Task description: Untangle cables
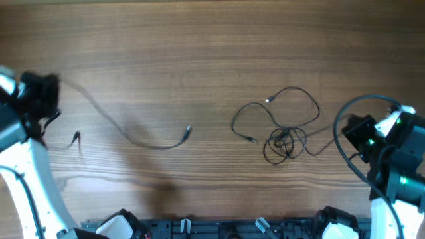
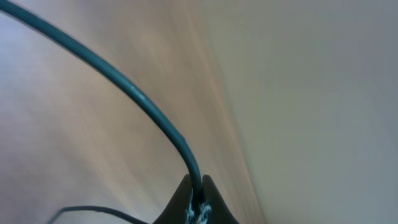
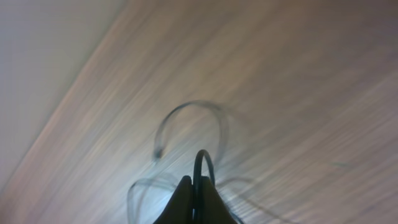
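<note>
Clamping a loose cable [image 1: 159,147] in the left fingers [image 2: 180,205] at the left edge of the surface [image 1: 199,53]; seemingly pinching a strand of tangled cables [image 1: 284,141] in the right fingers [image 3: 180,202].

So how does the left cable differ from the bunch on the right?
The left cable is one open curve; the right bunch is knotted loops. The left cable spreads long; the right bunch is compact. Both are thin, black, pinched by the left gripper and right gripper.
</note>
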### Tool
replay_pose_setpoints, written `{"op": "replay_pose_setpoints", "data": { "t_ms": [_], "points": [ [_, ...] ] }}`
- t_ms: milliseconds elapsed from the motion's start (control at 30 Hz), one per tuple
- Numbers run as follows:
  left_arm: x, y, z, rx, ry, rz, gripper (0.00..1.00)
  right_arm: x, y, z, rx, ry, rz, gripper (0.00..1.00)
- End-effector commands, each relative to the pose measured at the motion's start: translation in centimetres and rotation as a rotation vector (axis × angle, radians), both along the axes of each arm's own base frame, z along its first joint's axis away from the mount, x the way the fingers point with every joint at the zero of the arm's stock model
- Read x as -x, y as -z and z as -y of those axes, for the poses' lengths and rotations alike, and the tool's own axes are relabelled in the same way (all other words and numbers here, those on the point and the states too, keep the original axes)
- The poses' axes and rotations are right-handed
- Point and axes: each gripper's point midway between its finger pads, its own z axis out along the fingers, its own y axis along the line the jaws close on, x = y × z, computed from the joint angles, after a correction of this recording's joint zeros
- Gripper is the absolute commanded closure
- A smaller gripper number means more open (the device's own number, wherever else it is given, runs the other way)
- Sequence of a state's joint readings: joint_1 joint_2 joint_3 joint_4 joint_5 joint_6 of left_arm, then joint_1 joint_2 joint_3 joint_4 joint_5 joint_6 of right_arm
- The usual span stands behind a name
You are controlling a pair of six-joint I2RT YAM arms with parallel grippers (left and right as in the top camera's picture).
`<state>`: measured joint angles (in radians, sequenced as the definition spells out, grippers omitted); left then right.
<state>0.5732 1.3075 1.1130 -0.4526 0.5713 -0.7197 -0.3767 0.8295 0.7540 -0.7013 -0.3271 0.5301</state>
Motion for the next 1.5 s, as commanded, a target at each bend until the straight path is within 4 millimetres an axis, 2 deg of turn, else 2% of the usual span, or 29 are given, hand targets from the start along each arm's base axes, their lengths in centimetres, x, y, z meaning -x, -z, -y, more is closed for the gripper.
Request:
{"op": "replay_pose_setpoints", "data": {
  "t_ms": [0,133,167,200,300,333,367,400,467,533,633,700,767,833,900,967,1033,1100,1167,1233,1267,1300,1367,1467],
  "points": [
    [-1.6,-3.2,12.0,0.010,0.596,0.240,0.96,-1.3,-0.4,-5.1,-0.129,-0.304,0.054,0.95],
    [-1.2,-3.5,19.5,-0.035,0.858,0.323,0.96,-1.8,2.2,-8.0,-0.192,-0.408,-0.052,0.95],
    [-0.6,-3.5,22.2,-0.079,0.956,0.359,0.96,-1.8,3.6,-9.9,-0.213,-0.472,-0.111,0.94],
    [-0.2,-3.6,23.6,-0.096,1.005,0.378,0.96,-1.7,4.3,-11.0,-0.219,-0.511,-0.141,0.88],
    [1.2,-3.8,27.0,-0.144,1.139,0.448,0.96,-1.2,6.7,-13.6,-0.174,-0.679,-0.200,0.48],
    [2.0,-4.1,28.3,-0.151,1.204,0.490,0.96,-1.0,7.6,-14.1,-0.180,-0.706,-0.232,0.23],
    [2.7,-4.4,29.0,-0.145,1.249,0.522,0.96,-1.0,7.8,-14.4,-0.201,-0.719,-0.238,0.13],
    [3.1,-4.5,29.3,-0.132,1.267,0.531,0.96,-1.1,7.6,-14.6,-0.223,-0.729,-0.226,0.12],
    [3.3,-4.6,29.4,-0.121,1.275,0.534,0.96,-1.7,6.0,-15.1,-0.256,-0.791,-0.139,0.08],
    [3.1,-4.6,29.2,-0.107,1.261,0.520,0.96,-2.3,2.6,-15.7,-0.277,-0.897,0.019,0.07],
    [2.1,-4.2,28.2,-0.028,1.160,0.409,0.96,-2.4,-2.6,-17.5,-0.287,-1.087,0.300,0.05],
    [1.2,-3.6,27.6,0.057,1.052,0.295,0.96,-3.1,-4.7,-18.6,-0.245,-1.166,0.443,0.02],
    [0.6,-3.2,27.4,0.151,0.955,0.195,0.96,-4.0,-5.5,-20.1,-0.177,-1.205,0.513,0.02],
    [0.2,-2.8,27.4,0.233,0.870,0.113,0.96,-5.1,-5.4,-21.5,-0.134,-1.189,0.514,0.01],
    [-0.1,-2.6,27.3,0.266,0.818,0.073,0.96,-6.7,-3.9,-22.6,-0.040,-1.108,0.458,0.01],
    [-0.2,-2.5,27.2,0.261,0.807,0.070,0.96,-7.7,-1.5,-22.0,0.012,-0.970,0.321,0.00],
    [-0.1,-2.3,27.1,0.265,0.805,0.061,0.96,-6.8,1.8,-20.7,0.012,-0.849,0.121,0.00],
    [-0.1,-2.1,27.1,0.266,0.802,0.052,0.96,-4.2,5.4,-18.7,-0.042,-0.709,-0.137,0.01],
    [-0.4,-1.8,26.8,0.250,0.773,0.041,0.94,-1.3,7.3,-17.8,-0.093,-0.653,-0.312,0.01],
    [-0.7,-1.6,26.5,0.234,0.749,0.038,0.95,0.7,8.3,-16.8,-0.131,-0.577,-0.442,0.00],
    [-0.9,-1.4,26.3,0.225,0.736,0.037,0.95,1.0,8.7,-16.0,-0.101,-0.550,-0.473,0.00],
    [-0.9,-1.4,26.2,0.222,0.732,0.036,0.95,0.9,9.0,-15.1,-0.051,-0.527,-0.481,0.00],
    [-0.9,-1.4,26.2,0.221,0.729,0.036,0.95,-0.2,9.4,-11.4,0.158,-0.428,-0.479,0.00],
    [-0.8,-1.1,26.2,0.226,0.727,0.020,0.95,-1.6,8.1,-7.5,0.358,-0.290,-0.467,0.00]
  ]
}}
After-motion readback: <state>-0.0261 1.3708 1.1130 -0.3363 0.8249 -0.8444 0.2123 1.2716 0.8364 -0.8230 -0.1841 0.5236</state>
